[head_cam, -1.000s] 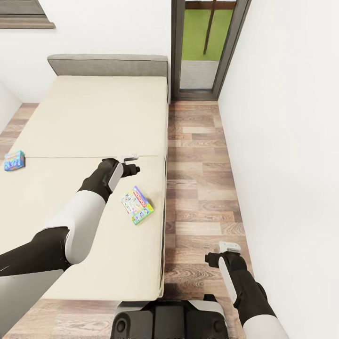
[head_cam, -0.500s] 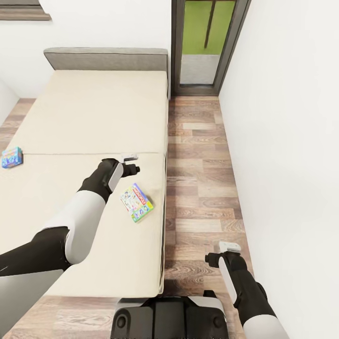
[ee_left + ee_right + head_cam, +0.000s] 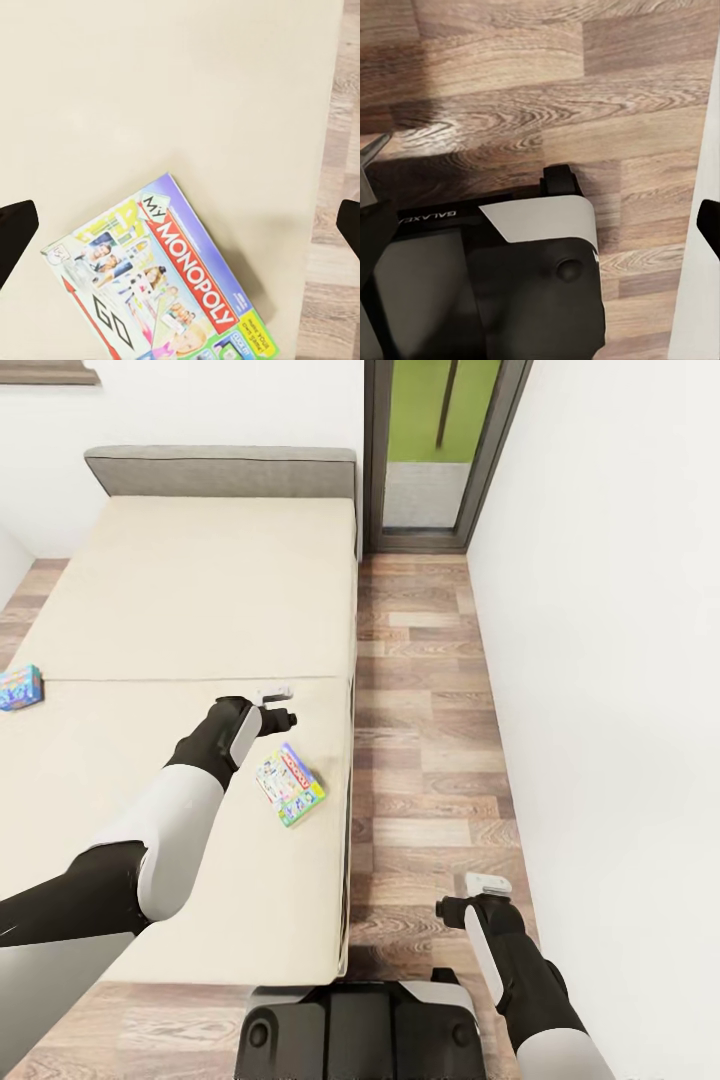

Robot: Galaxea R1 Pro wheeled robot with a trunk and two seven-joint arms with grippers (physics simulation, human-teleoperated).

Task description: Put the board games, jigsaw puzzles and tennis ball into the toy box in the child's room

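Observation:
A green-and-white board game (image 3: 289, 785) lies flat on the beige bed (image 3: 190, 590), near its right edge. In the left wrist view the same box (image 3: 161, 281) reads "My Monopoly". My left gripper (image 3: 280, 710) hangs open above the mattress just beyond that box, its dark fingertips (image 3: 15, 234) spread wide with nothing between them. A small blue board game (image 3: 20, 687) sits at the bed's far left edge. My right gripper (image 3: 478, 895) is open over the wood floor beside the bed. In the right wrist view its fingertips (image 3: 709, 223) frame my own base (image 3: 510, 285).
A strip of wood-plank floor (image 3: 430, 740) runs between the bed and the white wall (image 3: 600, 660) on the right. A dark-framed doorway (image 3: 435, 450) stands at the far end of it. The grey headboard (image 3: 220, 470) backs onto the far wall.
The whole view has shifted: bed, headboard and both boxes sit a little higher in the picture, so the camera moved. Both arms hold the same pose and both grippers stay open.

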